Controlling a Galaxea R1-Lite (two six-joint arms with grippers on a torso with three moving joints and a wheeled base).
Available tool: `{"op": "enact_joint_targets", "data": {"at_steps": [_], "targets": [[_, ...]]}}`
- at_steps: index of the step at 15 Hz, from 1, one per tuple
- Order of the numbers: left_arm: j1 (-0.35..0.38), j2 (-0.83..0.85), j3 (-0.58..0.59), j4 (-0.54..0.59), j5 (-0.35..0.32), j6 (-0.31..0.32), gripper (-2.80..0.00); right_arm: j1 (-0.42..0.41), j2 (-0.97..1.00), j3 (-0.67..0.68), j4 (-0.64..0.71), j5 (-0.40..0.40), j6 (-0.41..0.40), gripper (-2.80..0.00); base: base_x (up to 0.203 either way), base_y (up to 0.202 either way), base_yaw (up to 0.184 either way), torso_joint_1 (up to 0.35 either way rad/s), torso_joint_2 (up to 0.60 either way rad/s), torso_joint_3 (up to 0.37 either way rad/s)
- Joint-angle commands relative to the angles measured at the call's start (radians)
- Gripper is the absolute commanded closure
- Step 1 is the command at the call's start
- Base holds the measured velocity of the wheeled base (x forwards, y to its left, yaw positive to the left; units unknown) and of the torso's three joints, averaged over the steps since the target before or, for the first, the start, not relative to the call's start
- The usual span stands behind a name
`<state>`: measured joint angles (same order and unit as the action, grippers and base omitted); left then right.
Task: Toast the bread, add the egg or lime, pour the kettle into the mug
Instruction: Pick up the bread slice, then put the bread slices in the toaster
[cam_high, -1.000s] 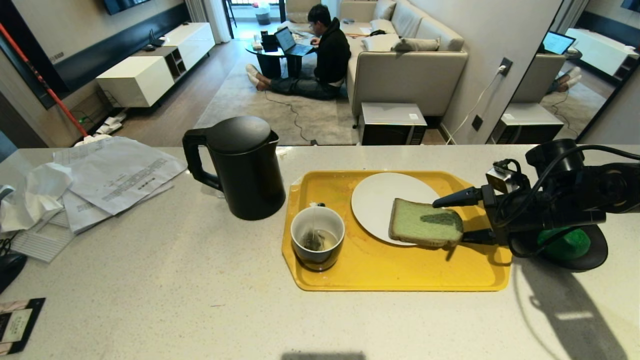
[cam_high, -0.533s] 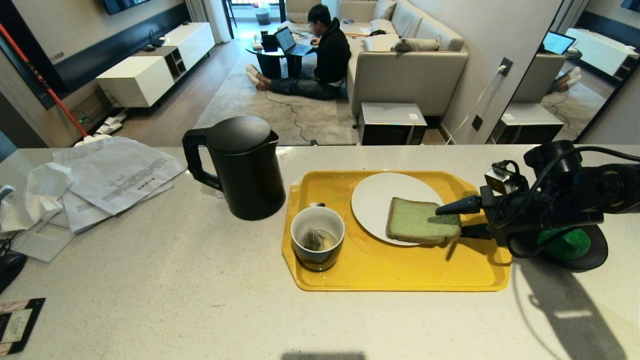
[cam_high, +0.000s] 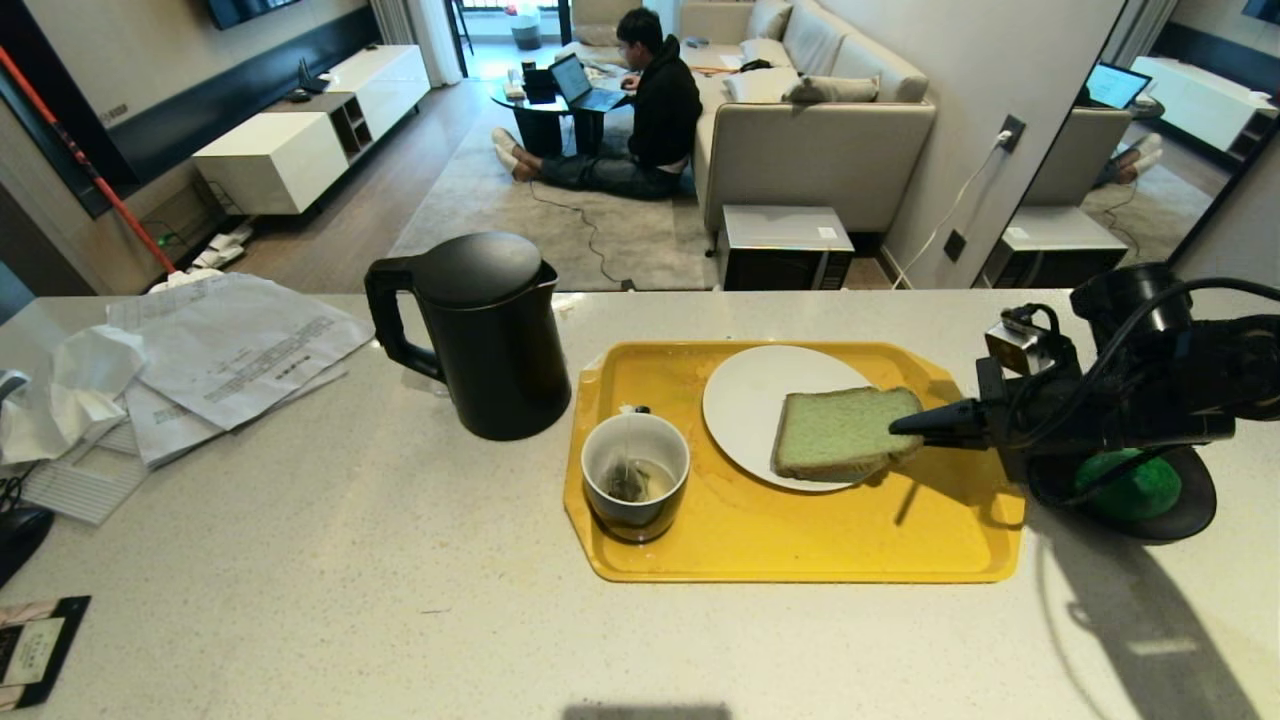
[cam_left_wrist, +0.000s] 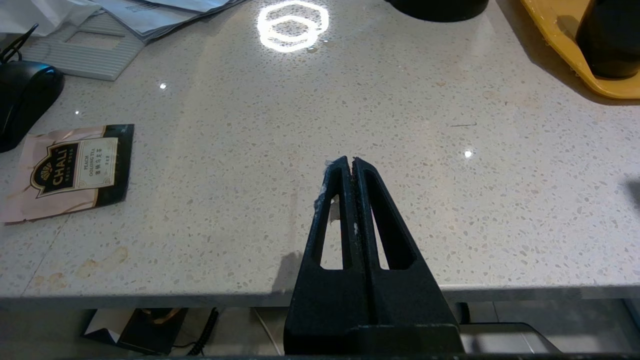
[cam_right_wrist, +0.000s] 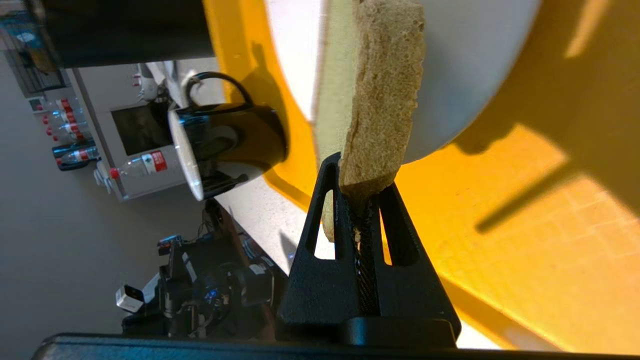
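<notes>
Gripping one slice of bread (cam_high: 835, 432) by its right crust edge, the right gripper (cam_high: 905, 425) reaches in from the right side of the surface (cam_high: 400, 600); its jaws are pressed tight on the crust, as the right wrist view confirms at the bread (cam_right_wrist: 372, 125). The slice is tilted, its right edge raised, while its left part lies over the one white plate (cam_high: 750, 400).

The plate sits on the far middle part of the one yellow tray (cam_high: 800, 550). One mug (cam_high: 635, 485) stands on the near left part of the tray, with a tea bag (cam_high: 627, 480) inside. One black kettle (cam_high: 480, 335) stands upright on the surface just left of the tray, handle pointing left.

One lime (cam_high: 1130, 485) rests in a dark dish (cam_high: 1185, 505) to the right of the tray, partly hidden by the right arm.

The left gripper (cam_left_wrist: 352, 162) hangs at the near edge of the surface, jaws fully together and holding nothing. One tea packet (cam_left_wrist: 65, 170) lies on the surface to its left. A pile of papers (cam_high: 220, 350) lies at the far left. One person (cam_high: 650, 110) sits on the floor in the room beyond.
</notes>
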<state>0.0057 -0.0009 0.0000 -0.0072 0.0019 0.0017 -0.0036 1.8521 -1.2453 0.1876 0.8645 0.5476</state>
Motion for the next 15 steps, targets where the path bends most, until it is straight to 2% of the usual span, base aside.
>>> {"op": "enact_joint_targets", "data": {"at_steps": [1, 6, 9, 12, 15], "targets": [[0.000, -0.001, 0.000, 0.000, 0.001, 0.000, 0.00, 0.001, -0.094, 0.003, 0.002, 0.005, 0.020, 0.00, 0.000, 0.000, 0.000, 0.000, 0.00, 0.000], [0.000, 0.000, 0.000, 0.000, 0.000, 0.000, 0.00, 0.002, -0.352, -0.013, 0.047, -0.039, 0.034, 0.00, 0.000, 0.000, 0.000, 0.000, 0.00, 0.000], [0.000, -0.001, 0.000, 0.000, 0.001, 0.000, 0.00, 0.003, -0.515, -0.123, 0.228, -0.111, 0.016, 0.00, 0.000, 0.000, 0.000, 0.000, 0.00, 0.000], [0.000, 0.000, 0.000, 0.000, 0.000, 0.000, 0.00, 0.004, -0.640, -0.248, 0.459, -0.274, -0.129, 0.00, 0.000, 0.000, 0.000, 0.000, 0.00, 0.000], [0.000, -0.001, 0.000, 0.000, 0.000, 0.000, 0.00, 0.003, -0.754, -0.292, 0.549, -0.470, -0.265, 0.00, 0.000, 0.000, 0.000, 0.000, 0.00, 0.000]]}}
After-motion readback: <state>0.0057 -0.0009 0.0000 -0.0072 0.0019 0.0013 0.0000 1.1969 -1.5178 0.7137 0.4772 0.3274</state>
